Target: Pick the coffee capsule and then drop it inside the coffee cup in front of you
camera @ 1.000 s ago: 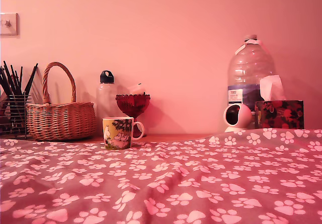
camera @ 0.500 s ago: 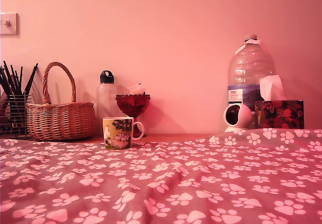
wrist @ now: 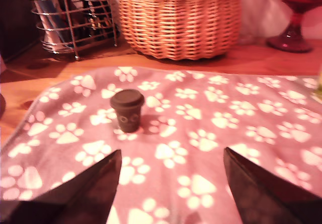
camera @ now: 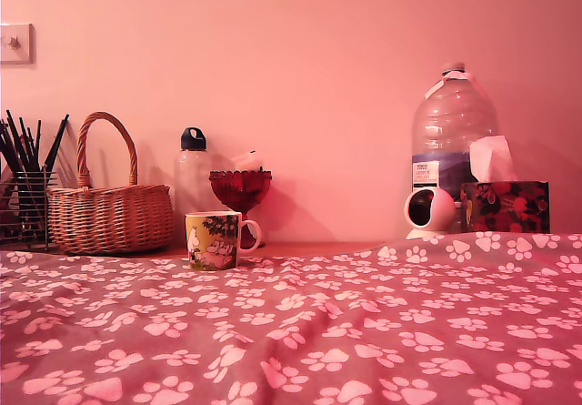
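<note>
The pincer (wrist: 171,183) is hovering with its jaws wide apart and empty, lining up on the coffee capsule (wrist: 127,110), which is standing upright on the paw-print cloth (wrist: 201,108) ahead of the wicker basket (wrist: 179,17). The coffee cup (camera: 213,239) is waiting beside that basket, before the red goblet (camera: 240,189).

I see the coffee capsule (wrist: 127,110), small and dark, standing upright with its wider rim on top, on the paw-print cloth (wrist: 211,133) near the cloth's edge. The coffee cup (camera: 215,239), white-handled with a yellow-green cartoon print, stands upright at the cloth's far edge, handle toward the exterior view's right.
</note>
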Robot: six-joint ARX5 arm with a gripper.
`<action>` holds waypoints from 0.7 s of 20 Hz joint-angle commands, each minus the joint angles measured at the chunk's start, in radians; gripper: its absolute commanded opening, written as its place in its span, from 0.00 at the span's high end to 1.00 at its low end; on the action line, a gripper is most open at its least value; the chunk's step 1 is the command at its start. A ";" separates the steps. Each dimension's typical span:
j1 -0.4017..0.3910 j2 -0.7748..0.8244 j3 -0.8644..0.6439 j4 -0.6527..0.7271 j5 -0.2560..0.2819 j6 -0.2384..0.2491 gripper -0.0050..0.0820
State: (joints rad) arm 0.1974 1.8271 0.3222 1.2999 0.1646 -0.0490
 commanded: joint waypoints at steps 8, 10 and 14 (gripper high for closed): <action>0.007 0.174 0.182 0.007 -0.016 0.022 0.27; 0.011 0.216 0.221 0.006 -0.015 0.025 0.27; 0.034 0.295 0.290 0.001 -0.014 0.024 0.27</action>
State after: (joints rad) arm 0.2237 2.0991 0.5964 1.2934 0.1513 -0.0330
